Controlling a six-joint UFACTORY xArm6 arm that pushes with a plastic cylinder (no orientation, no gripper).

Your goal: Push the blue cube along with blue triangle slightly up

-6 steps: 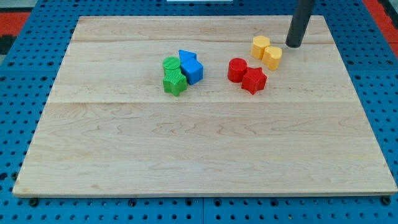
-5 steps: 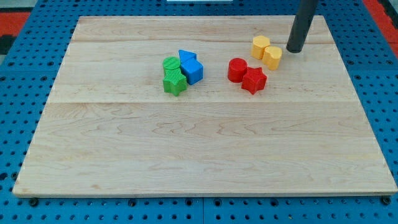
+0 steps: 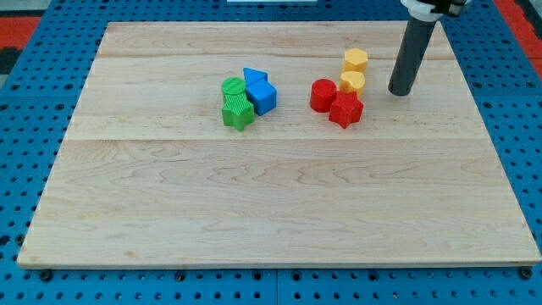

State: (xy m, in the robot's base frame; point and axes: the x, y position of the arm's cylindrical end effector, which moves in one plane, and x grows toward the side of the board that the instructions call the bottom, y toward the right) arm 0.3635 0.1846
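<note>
The blue cube (image 3: 263,97) sits left of the board's middle, touching the blue triangle (image 3: 253,77) just above it. Both press against a green cylinder (image 3: 232,86) and a green star-shaped block (image 3: 238,112) on their left. My tip (image 3: 400,91) is far to the right of the blue blocks, just right of a yellow block (image 3: 352,82).
A second yellow block (image 3: 356,60) lies above the first. A red cylinder (image 3: 323,95) and a red star-shaped block (image 3: 345,109) sit together below the yellow ones. The wooden board (image 3: 279,203) rests on a blue pegboard.
My tip moved down the view. The lower yellow block slid down and left against the red blocks; the other yellow block stayed where it was.
</note>
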